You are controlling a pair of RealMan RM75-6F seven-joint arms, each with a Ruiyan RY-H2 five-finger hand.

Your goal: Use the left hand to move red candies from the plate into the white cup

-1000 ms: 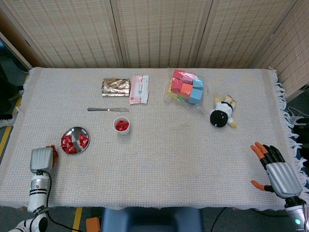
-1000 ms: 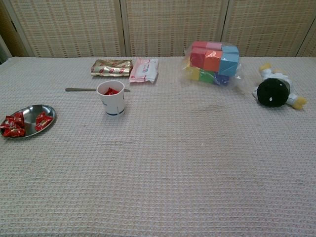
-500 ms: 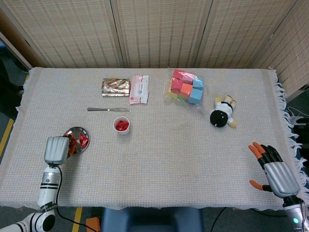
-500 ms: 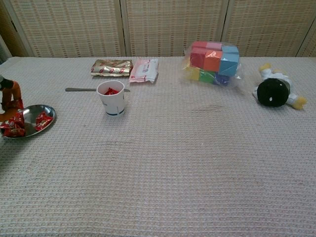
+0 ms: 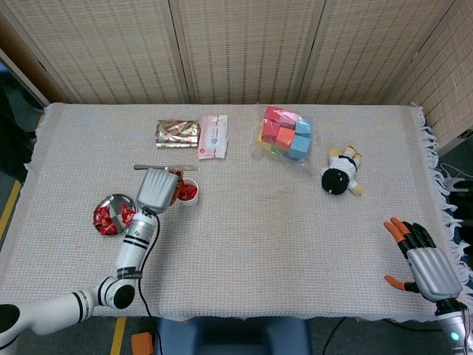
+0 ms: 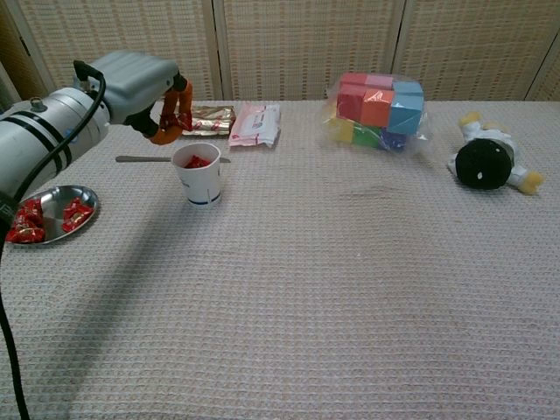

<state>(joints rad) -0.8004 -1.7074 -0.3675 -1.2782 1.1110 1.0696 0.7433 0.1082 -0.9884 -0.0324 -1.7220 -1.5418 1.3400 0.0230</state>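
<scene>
My left hand (image 6: 144, 87) hovers just above and left of the white cup (image 6: 198, 175), fingers curled in, and a bit of red between them looks like a red candy (image 6: 185, 112). In the head view the left hand (image 5: 157, 190) covers the cup's left side (image 5: 192, 197). Red candies lie inside the cup. Left of it, the steel plate (image 5: 118, 200) holds several more red candies (image 5: 109, 218); the chest view shows the plate (image 6: 86, 201) at the left edge. With its fingers spread and nothing in it, my right hand (image 5: 423, 259) hovers at the near right table edge.
A table knife (image 6: 140, 159) lies just behind the cup. Further back are a gold packet (image 5: 177, 134) and a pink tissue pack (image 5: 213, 136). A bag of coloured blocks (image 5: 285, 133) and a black-and-yellow plush toy (image 5: 341, 173) sit on the right side.
My left hand went from the near left table edge to the plate, then swung right and up to above the cup. The right hand has barely moved.
</scene>
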